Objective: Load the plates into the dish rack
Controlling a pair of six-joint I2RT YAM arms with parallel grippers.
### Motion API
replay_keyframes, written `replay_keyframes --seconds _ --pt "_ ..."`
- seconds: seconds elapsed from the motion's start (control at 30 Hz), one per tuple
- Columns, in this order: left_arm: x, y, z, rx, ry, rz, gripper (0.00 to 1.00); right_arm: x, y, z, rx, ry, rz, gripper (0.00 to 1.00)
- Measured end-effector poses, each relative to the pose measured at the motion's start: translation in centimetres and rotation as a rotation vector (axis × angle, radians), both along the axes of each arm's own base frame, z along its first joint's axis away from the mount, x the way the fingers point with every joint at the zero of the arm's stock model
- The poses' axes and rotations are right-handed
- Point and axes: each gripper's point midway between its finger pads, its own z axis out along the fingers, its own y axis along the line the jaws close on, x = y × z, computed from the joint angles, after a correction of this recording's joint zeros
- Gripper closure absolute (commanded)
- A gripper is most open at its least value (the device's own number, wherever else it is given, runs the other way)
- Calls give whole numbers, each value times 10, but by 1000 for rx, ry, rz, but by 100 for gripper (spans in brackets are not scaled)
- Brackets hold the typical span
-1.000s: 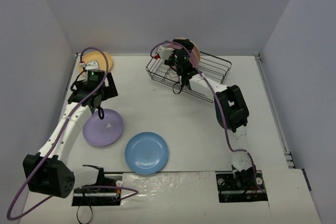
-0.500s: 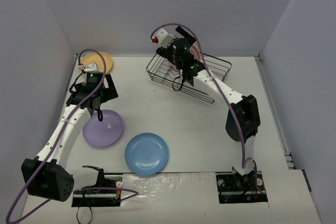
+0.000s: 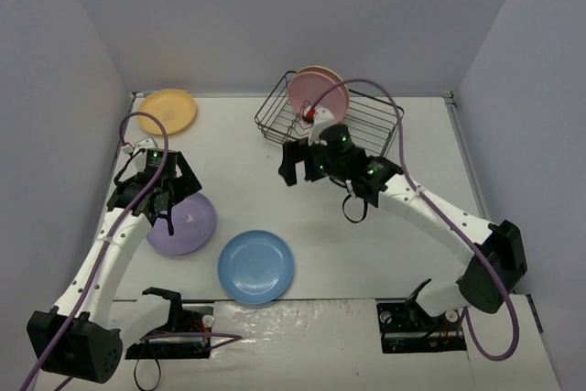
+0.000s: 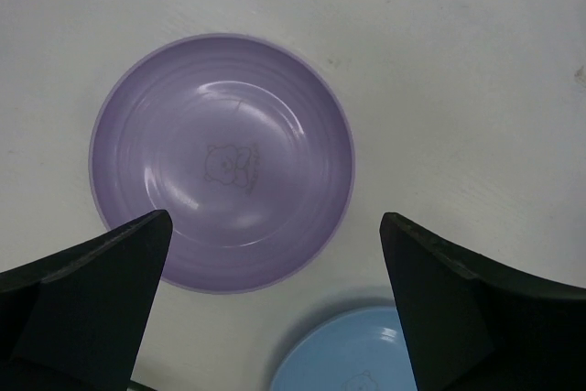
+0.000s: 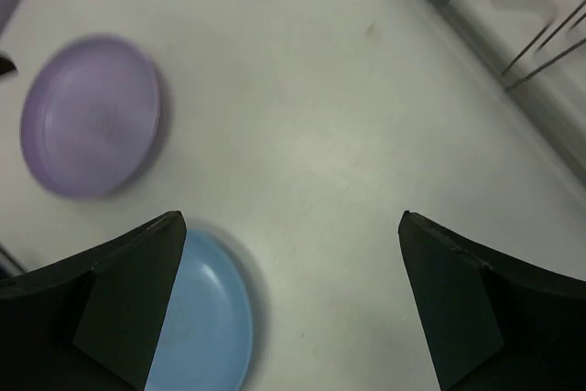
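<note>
The lilac plate (image 3: 188, 226) lies flat on the table at the left, and my left gripper (image 3: 168, 211) hovers open above its far-left edge. In the left wrist view the lilac plate (image 4: 222, 164) fills the space ahead of the open left gripper (image 4: 275, 219), with the light blue plate (image 4: 352, 354) below it. The light blue plate (image 3: 255, 266) lies in the front middle. A yellow-orange plate (image 3: 168, 110) sits far left. The dish rack (image 3: 371, 124) holds a pink plate (image 3: 312, 93) upright with a cream plate (image 3: 334, 78) behind it. My right gripper (image 3: 300, 169) hangs open and empty in front of the rack.
The right wrist view shows my open right gripper (image 5: 291, 217) over bare table, the lilac plate (image 5: 92, 116) at upper left, the blue plate (image 5: 201, 318) at lower left and rack wires (image 5: 513, 16) at upper right. Grey walls enclose the table on three sides.
My right gripper has opened, left the pink plate standing in the rack and pulled back toward the table's middle. My left gripper has shifted nearer, over the lilac plate.
</note>
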Motion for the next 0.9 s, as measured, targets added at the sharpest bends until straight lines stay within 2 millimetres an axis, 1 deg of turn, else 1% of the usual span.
replay_keyframes --seconds 0.07,0.1,0.13,0.17,0.23,0.3,0.4,0.5,0.57,0.67,0.7,0.77,0.83,0.9 --pt "-8 1 -5 -12 15 20 3 -39 12 -58 -52 150 74 0" --pt "-11 1 -7 -20 17 30 3 -59 15 -83 -86 216 107 0" --pt "-14 1 -7 -27 16 40 3 -77 18 -103 -118 268 140 1" --pt "-16 1 -8 -32 14 47 3 -90 20 -118 -142 307 162 1" --pt "-19 2 -7 -44 5 60 3 -113 24 -142 -188 364 205 4" --pt "-22 2 -7 -54 -5 70 3 -126 31 -157 -219 389 235 12" --pt "-26 3 -8 -64 -9 87 3 -135 38 -179 -264 415 250 25" --pt "-28 4 -10 -64 -3 103 3 -136 35 -205 -318 450 233 44" --pt "-29 5 -11 -62 1 113 3 -134 36 -213 -323 455 216 61" --pt "-31 7 -11 -61 3 123 3 -128 37 -214 -317 440 191 92" --pt "-32 7 -11 -61 3 126 3 -128 36 -215 -318 441 184 100" --pt "-32 8 -10 -61 -2 131 3 -127 36 -215 -313 438 171 100" --pt "-32 9 -10 -58 -5 134 3 -123 39 -207 -292 416 165 100" --pt "-32 9 -9 -58 -6 133 3 -115 36 -196 -289 373 139 100"
